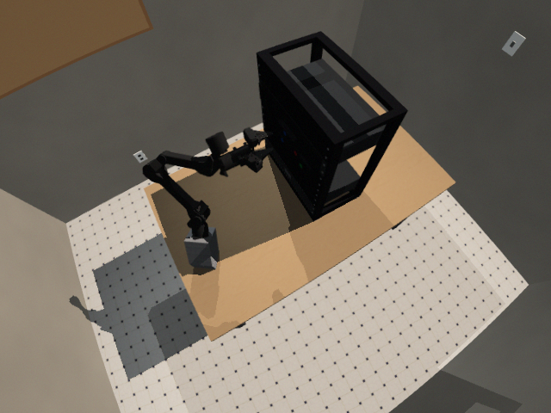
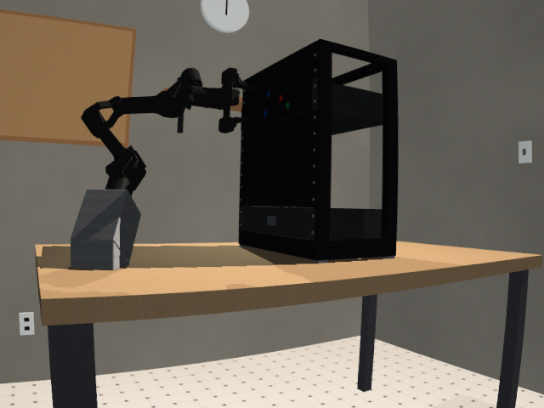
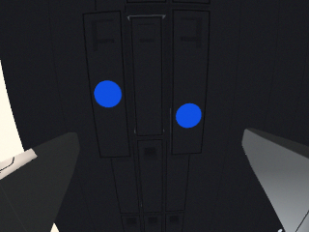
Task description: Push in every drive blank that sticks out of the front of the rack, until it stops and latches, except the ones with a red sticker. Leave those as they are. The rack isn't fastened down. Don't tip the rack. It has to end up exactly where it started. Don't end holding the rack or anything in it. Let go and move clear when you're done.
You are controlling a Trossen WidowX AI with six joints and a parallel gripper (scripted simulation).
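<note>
The black rack [image 1: 396,111] [image 2: 322,153] stands upright on the table. In the wrist view, two drive blanks with blue stickers, the left blank [image 3: 107,58] and the right blank [image 3: 190,77], flank a narrower plain blank [image 3: 149,82] with pale lines at its top edge. How far each sticks out is unclear. A red sticker [image 1: 294,152] [image 2: 280,98] and a green sticker [image 1: 300,165] [image 2: 287,104] show on the front in the top and exterior views. My gripper [image 1: 269,142] [image 2: 250,103] [image 3: 162,139] is open and empty, its fingertips close to the rack front; contact cannot be told.
The table [image 1: 263,271] [image 2: 197,280] carries the arm's grey base [image 1: 201,250] [image 2: 99,232] and the rack. The rack's side is open between its posts. A lower unit [image 2: 286,228] has a pale label. Smaller dark blanks [image 3: 154,179] show below the stickered ones in the wrist view.
</note>
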